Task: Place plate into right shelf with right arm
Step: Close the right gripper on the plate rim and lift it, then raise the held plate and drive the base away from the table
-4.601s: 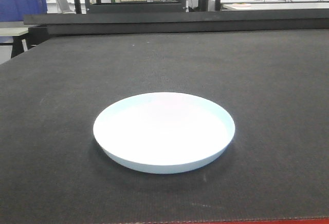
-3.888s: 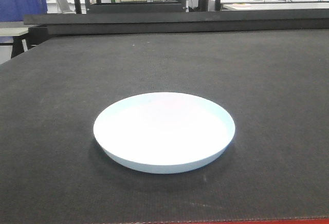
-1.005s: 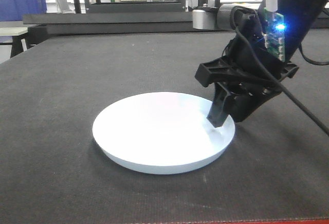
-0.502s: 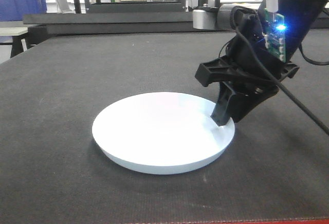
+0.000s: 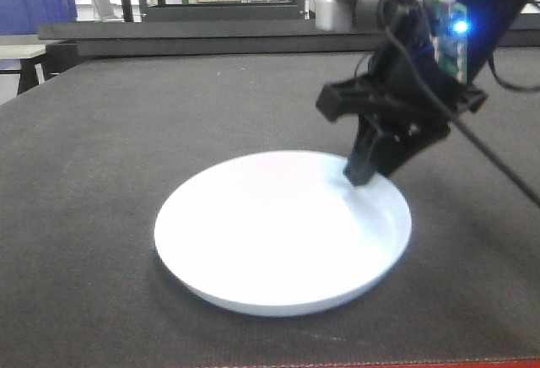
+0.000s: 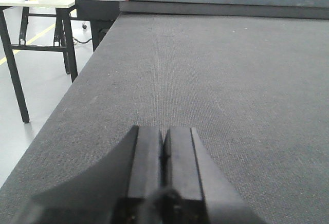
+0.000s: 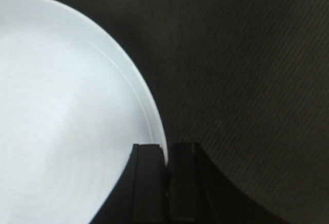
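- Right gripper (image 5: 360, 174) is pinched onto the far right rim of the plate (image 5: 283, 237). The right wrist view shows one finger (image 7: 148, 183) inside the rim and the other outside, the jaws nearly together with only the thin rim between them.
- That white plate sits low over the dark tabletop (image 5: 110, 148), near its front edge. Whether its near side touches the mat I cannot tell.
- Over by the table's left edge, the left gripper (image 6: 163, 134) is clenched on nothing above bare mat.
- Risk: the hold is on one small spot of a smooth, sloped rim. The wide dish could pivot, droop or slip out during the lift, most likely on a quick swing or wrist turn.
- Risk: the loose black cable (image 5: 498, 178) hanging from the right arm could snag, or brush the plate.
- Room: the mat is open on all sides of the plate. A raised black rail (image 5: 211, 39) bounds the far edge, and the floor (image 6: 31, 80) drops away beyond the left edge.
- Unknown: the right shelf cannot be picked out in these views, so clearance at its front cannot be judged.
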